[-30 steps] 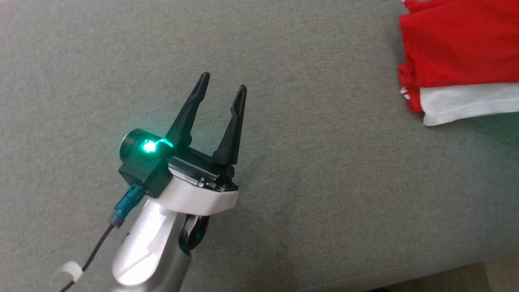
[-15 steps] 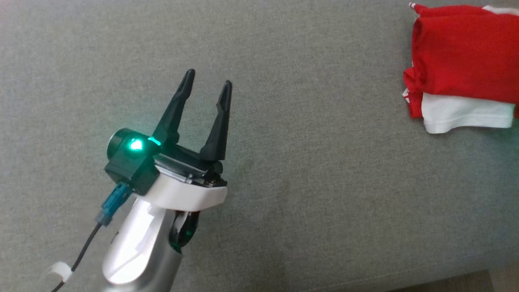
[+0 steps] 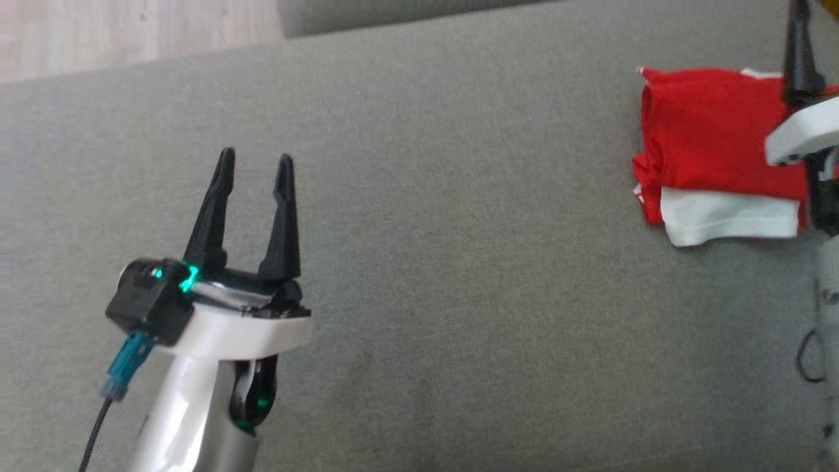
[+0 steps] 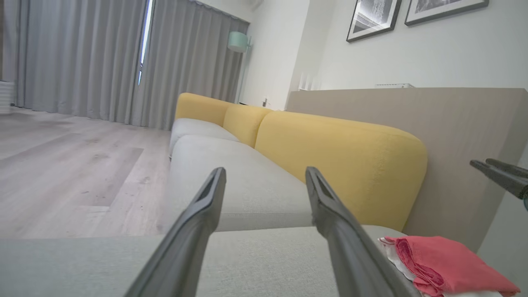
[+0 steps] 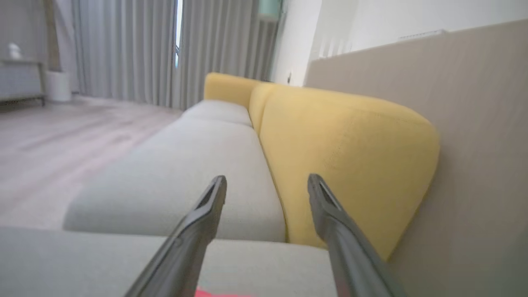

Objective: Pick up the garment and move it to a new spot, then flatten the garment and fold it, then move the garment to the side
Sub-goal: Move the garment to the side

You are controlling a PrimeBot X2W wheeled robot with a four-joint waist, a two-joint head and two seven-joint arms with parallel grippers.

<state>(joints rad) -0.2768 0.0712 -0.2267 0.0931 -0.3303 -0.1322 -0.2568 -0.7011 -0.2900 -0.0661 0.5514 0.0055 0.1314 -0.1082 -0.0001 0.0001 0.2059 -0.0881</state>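
Observation:
The garment, red with a white layer showing at its front edge, lies folded on the grey sofa seat at the far right. In the left wrist view the garment sits low at the right. My left gripper hovers open and empty over the seat's left part, far from the cloth; its jaws stand apart in its own view. One finger of my right gripper rises at the right edge, above the garment's right end. The right gripper is open with nothing between its fingers, and a red sliver shows below them.
Yellow backrests line the far side of the sofa, with a beige panel behind. Wooden floor lies beyond the seat's edge at the upper left. A second grey seat stretches on toward grey curtains.
The head camera has shifted, so the floor and my right gripper now show. The garment lies as it did. My left gripper stays open and stands more upright.

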